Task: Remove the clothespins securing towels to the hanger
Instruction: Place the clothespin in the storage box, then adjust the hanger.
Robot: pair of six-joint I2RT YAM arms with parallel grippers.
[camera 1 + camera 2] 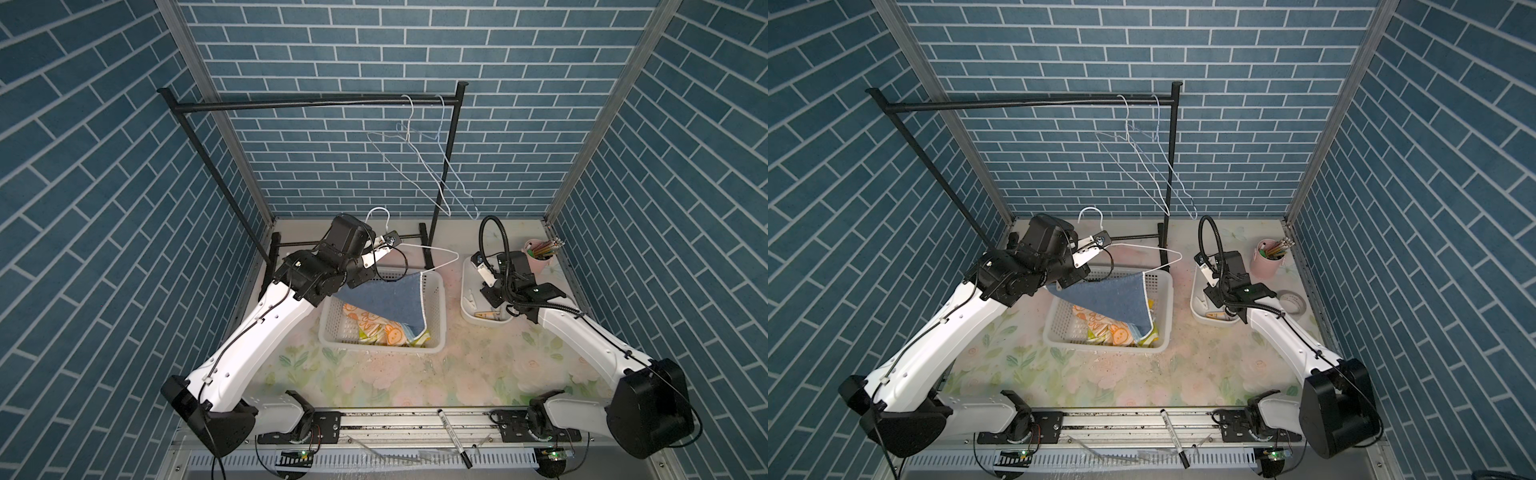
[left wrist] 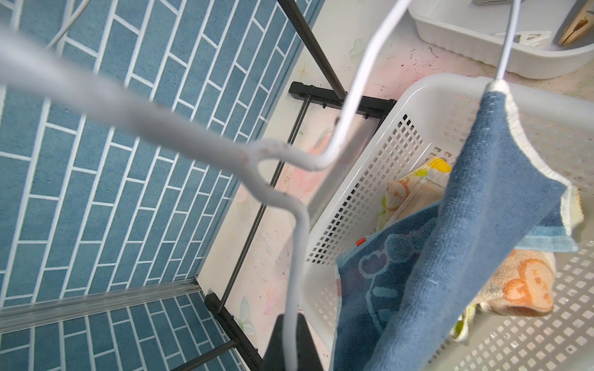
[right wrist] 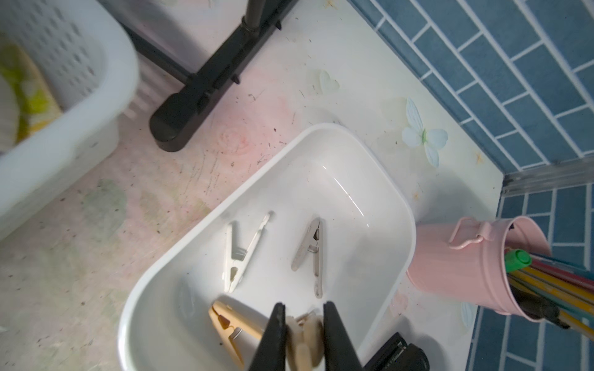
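Note:
My left gripper (image 2: 294,340) is shut on the white wire hanger (image 2: 299,244), holding it over the white basket (image 1: 436,291). The denim-blue towel (image 1: 386,299) (image 2: 466,225) hangs from the hanger's bottom wire and sags into the basket. It lies over the orange-cream towel (image 1: 374,324) and the yellow-green one (image 1: 415,340). My right gripper (image 3: 304,308) is shut on a tan clothespin (image 3: 305,340) just above the white tray (image 3: 321,144). In the tray lie a white clothespin (image 3: 239,253), a grey one (image 3: 310,253) and a tan wooden one (image 3: 231,327).
A black garment rack (image 1: 316,102) stands at the back with two bare wire hangers (image 1: 415,141) on its rail. A pink bucket of pencils (image 1: 538,262) stands behind the tray and a tape roll (image 1: 1292,301) lies beside it. A marker pen (image 1: 453,432) lies on the front rail.

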